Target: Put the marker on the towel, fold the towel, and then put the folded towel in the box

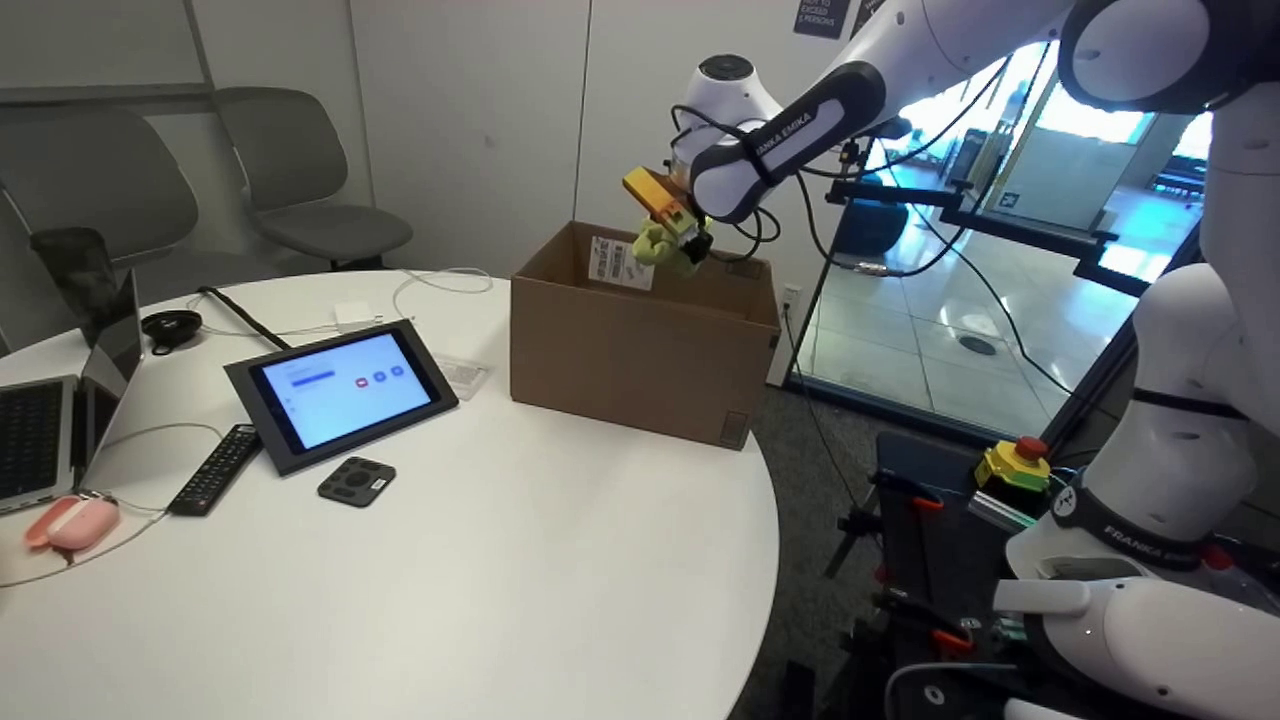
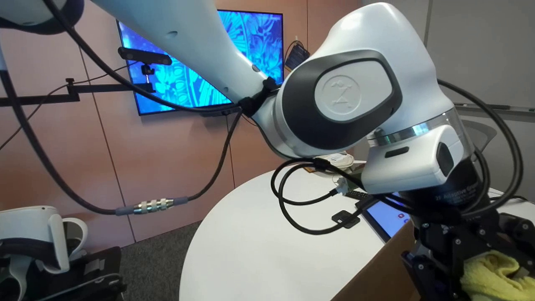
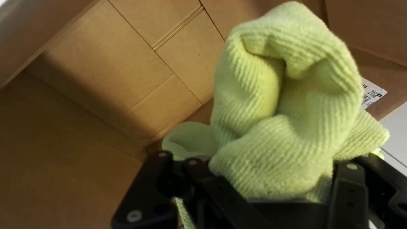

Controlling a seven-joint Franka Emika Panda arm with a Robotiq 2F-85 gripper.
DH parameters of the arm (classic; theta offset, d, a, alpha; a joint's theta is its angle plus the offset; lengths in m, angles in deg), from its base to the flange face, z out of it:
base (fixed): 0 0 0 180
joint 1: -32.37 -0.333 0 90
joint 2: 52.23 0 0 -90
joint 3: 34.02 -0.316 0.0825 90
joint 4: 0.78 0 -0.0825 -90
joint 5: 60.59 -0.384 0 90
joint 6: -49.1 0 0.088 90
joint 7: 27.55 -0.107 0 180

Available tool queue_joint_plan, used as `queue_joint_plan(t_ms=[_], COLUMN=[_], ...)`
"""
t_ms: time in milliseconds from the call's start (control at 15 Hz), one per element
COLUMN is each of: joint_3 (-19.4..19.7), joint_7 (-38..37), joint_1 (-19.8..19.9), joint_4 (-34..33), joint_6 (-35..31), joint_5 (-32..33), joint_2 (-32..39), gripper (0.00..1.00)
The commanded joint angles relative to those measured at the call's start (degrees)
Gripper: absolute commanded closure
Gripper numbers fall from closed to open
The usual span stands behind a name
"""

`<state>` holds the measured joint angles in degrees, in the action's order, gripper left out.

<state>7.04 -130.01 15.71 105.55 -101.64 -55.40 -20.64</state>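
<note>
towel [image 3: 292, 149]: bunched and doubled over on itself, edges poking out; we'd call the fold done, if loosely.
marker: out of sight in every view; we can't tell whether it's wrapped inside.
claw [image 3: 273, 170]: drawn tight on the towel, fingertips buried in it.
box [image 1: 640, 365]: upright on the table [image 1: 560, 570]; towel hangs at its mouth. Below the rim or above, we can't say.
release: still left; by our read, lower into the box and let go.
table: white, curved edge, box close to that edge. We also see a lit tablet [image 1: 350, 388], black remote [image 1: 215, 470], small square pad [image 1: 357, 482], laptop [image 1: 35, 435], pink case [image 1: 85, 525].
room: grey chairs [image 1: 285, 155] behind the table; in an exterior view, dark carpet [image 2: 156, 253] and a bright wall screen [image 2: 253, 52].
</note>
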Motion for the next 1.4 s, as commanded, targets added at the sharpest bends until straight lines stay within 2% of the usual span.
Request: queue_joint_plan(t_ms=[0,67,133,267,400,867,1133,1333], joint_3=[-4.17,-5.05,-6.21,-7.24,-8.72,-10.91,-12.96,-14.69], joint_7=[-2.41,-2.56,-2.13,-2.82,-2.33,-2.80,-1.21,-0.10], joint_1=[5.42,6.40,7.91,8.93,10.55,12.01,11.89,10.13], joint_4=[-3.79,-4.32,-5.17,-5.75,-6.70,-8.26,-7.98,-8.18], joint_6=[2.13,2.38,2.35,2.21,2.20,2.63,2.39,1.66], joint_5=[2.12,2.38,2.26,2.99,3.18,4.46,5.99,9.43], joint_2=[1.29,1.52,1.95,2.30,2.73,3.47,2.53,2.24], gripper=[0.96,0.93,0.70,0.67,0.52,0.00,0.00,0.00])
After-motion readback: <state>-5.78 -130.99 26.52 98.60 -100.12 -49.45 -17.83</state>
